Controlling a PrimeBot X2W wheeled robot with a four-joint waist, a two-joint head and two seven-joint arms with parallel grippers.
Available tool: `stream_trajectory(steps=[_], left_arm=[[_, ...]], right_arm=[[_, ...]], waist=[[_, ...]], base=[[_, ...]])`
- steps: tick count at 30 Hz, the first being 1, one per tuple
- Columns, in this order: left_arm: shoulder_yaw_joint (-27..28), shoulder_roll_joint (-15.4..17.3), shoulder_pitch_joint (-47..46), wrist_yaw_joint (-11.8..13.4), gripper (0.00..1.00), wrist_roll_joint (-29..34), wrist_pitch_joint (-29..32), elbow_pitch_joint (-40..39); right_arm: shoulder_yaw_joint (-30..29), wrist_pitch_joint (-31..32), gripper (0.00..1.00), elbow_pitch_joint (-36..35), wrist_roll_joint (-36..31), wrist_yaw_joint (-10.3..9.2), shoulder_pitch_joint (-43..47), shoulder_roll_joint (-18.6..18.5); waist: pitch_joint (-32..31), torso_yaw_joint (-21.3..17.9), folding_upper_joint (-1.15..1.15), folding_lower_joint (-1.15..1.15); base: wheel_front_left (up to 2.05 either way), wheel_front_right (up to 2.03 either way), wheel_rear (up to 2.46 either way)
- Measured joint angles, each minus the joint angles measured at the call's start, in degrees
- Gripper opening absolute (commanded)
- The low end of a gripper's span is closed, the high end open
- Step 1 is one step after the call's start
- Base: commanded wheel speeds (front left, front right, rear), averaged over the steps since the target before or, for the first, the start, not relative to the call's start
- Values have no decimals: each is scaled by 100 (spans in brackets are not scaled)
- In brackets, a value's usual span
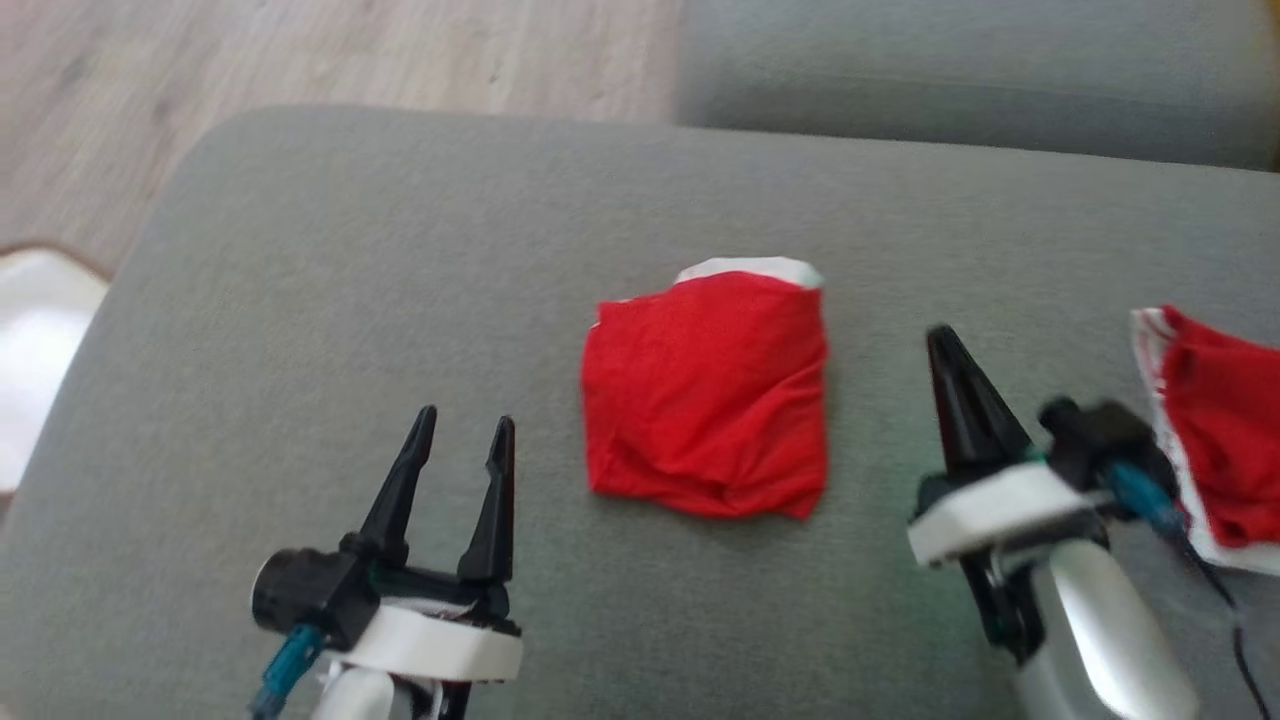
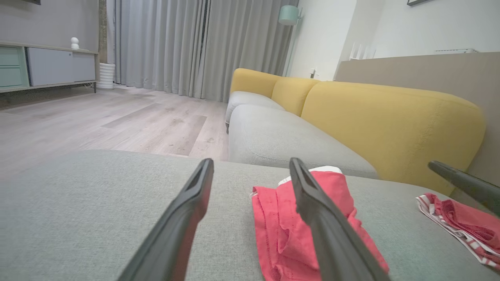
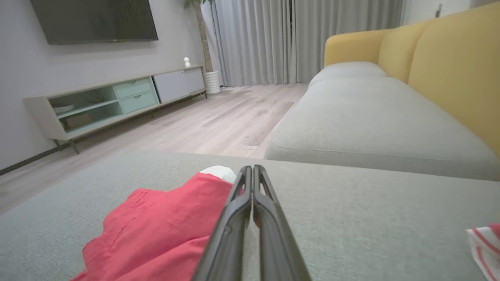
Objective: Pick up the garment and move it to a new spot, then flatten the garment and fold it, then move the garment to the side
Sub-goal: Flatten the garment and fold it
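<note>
The red garment (image 1: 705, 395) lies near the middle of the grey sofa cushion (image 1: 350, 300) as a compact, roughly square bundle. A strip of white fabric (image 1: 750, 268) peeks out at its 12 o'clock edge, and there is a soft ridge along its 6 o'clock edge. Judged from that shape, the pick-up, flattening and folding look done, and what is left is carrying the bundle off to the side.

Neither arm has hold of it. The left gripper (image 1: 468, 418) hovers at 7 o'clock of the garment with its jaws released and spread, nothing between them. The right gripper (image 1: 945, 345) sits at about 4 o'clock of the garment, close to its right edge but apart from it. Its jaws are clenched together on nothing, as the right wrist view shows plainly.

A second red garment with striped white trim (image 1: 1225, 450) rests at 3 o'clock, well apart from the folded one. This could mark the side spot, though that is only a guess.

The head view is smeared, so seams and the number of fold layers cannot be read, nor what kind of garment this is. The second garment is cut off by the frame edge and partly hidden behind the right wrist. In the left wrist view a finger (image 2: 332, 234) covers a band of the folded bundle.
</note>
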Motion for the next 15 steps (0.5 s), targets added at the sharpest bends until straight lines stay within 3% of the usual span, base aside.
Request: stream_trajectory(steps=[5,15], left_arm=[[-133,-1,-165,-25,100,-58,0,56],[-299,-5,-258,-45,100,-109,0,145]], right_arm=[[269,334,0,792,54,0,-728,-8],[412,325,0,2454,-56,0,-1700,-21]], waist=[[197,336,0,0],[478,861,0,0]], base=[[0,0,0],[0,0,0]])
